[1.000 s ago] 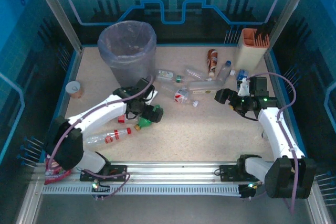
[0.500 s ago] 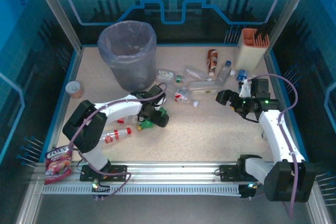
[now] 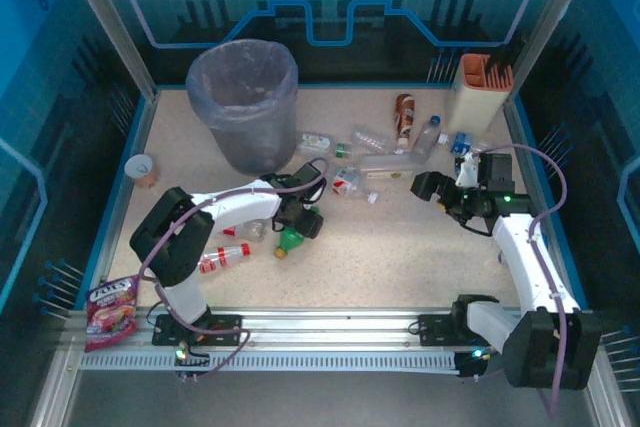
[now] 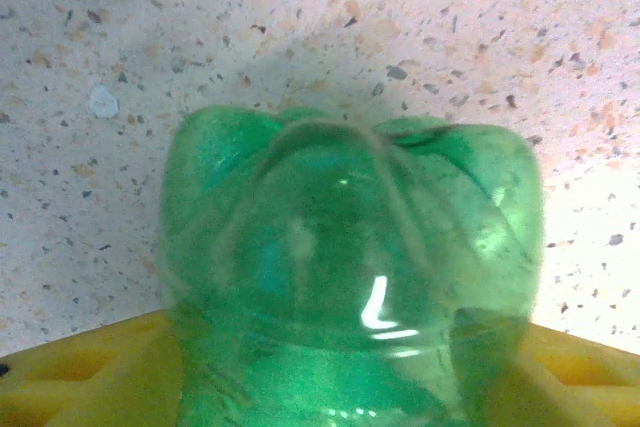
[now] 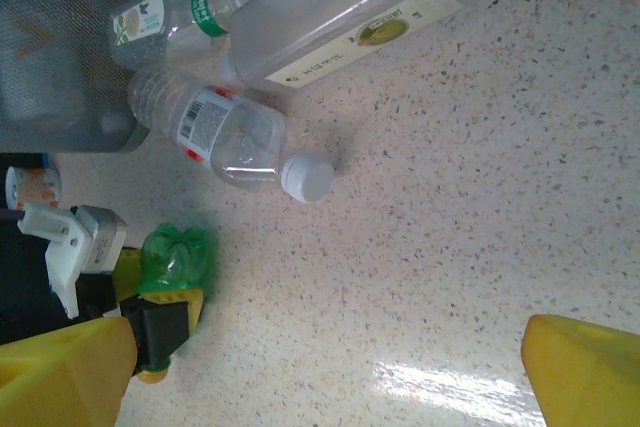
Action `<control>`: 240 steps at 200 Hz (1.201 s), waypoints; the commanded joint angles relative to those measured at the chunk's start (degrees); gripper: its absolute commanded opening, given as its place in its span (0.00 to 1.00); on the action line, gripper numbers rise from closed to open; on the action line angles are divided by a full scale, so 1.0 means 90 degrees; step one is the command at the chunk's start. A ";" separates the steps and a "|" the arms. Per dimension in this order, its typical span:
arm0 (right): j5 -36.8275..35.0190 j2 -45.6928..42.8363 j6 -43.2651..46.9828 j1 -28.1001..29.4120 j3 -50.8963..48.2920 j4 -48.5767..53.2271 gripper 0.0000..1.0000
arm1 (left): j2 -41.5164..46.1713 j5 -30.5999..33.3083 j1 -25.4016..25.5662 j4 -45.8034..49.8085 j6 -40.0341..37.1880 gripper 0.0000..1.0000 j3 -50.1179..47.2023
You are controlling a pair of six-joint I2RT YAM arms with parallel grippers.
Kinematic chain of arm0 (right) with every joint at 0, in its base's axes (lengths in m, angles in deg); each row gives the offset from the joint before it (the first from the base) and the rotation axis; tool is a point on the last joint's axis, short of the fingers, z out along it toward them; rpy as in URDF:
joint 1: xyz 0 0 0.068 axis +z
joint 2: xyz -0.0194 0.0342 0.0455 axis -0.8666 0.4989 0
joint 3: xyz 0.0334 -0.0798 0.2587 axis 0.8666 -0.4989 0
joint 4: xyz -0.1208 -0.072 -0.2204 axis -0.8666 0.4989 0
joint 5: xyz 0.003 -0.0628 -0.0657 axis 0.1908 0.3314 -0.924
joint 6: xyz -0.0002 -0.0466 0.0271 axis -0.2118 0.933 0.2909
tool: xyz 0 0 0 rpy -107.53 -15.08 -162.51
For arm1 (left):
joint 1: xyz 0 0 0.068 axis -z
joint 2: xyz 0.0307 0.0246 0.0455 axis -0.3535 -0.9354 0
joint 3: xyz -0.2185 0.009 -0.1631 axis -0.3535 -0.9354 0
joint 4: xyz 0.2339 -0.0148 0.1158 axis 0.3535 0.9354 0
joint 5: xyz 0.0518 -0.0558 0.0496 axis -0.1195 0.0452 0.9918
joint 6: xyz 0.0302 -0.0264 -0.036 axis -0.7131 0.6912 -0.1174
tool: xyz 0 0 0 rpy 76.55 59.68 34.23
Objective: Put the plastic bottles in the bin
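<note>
**Where our left pincer meets the green bottle**

While our left pincer [image 3: 300, 226] sits low on the pale speckled tabletop [image 3: 400, 267], the green bottle [image 4: 350, 267] lies on its side between the yellow fingers [image 4: 70, 372], which stand against both its flanks. Whether they clench it, we cannot tell. A red-labelled bottle [image 3: 222, 257] lies just beside it, along our left arm [image 3: 225, 209]. Our right pincer [image 5: 320, 377] hangs spread wide with nothing between its tips, near a heap of clear bottles [image 3: 370, 159] mid-table. At the back left stands the bin [image 3: 240, 132], upright and bag-lined, apart from the green bottle. Blue panelled walls [image 3: 560, 7] close the cell on three sides. A cream-and-orange holder [image 3: 478, 97] stands in the back right corner, and a paper cup [image 3: 143, 169] sits at the left edge.
</note>
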 commanded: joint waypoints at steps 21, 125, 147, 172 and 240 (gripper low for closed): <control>0.0311 0.0213 -0.0237 -0.0092 -0.0051 -0.0483 1.00 | 0.0210 0.0029 0.0093 0.0377 0.0269 0.64 0.0395; 0.0286 0.0384 -0.0197 -0.0100 0.0008 -0.0580 1.00 | 0.1428 -0.0244 0.0074 0.1624 -0.0073 0.47 0.2699; 0.0322 0.0381 -0.0217 -0.0099 -0.0016 -0.0587 1.00 | 0.1462 -0.0248 -0.0185 0.1948 -0.0118 0.40 0.3909; 0.0316 0.0299 -0.0226 -0.0101 -0.0094 -0.0600 1.00 | 0.1356 -0.0277 -0.0775 0.2056 -0.0141 0.33 0.5089; 0.0398 0.0044 -0.0236 -0.0096 -0.0191 -0.0435 1.00 | 0.1100 -0.0238 -0.2747 0.0523 0.0418 0.00 0.5841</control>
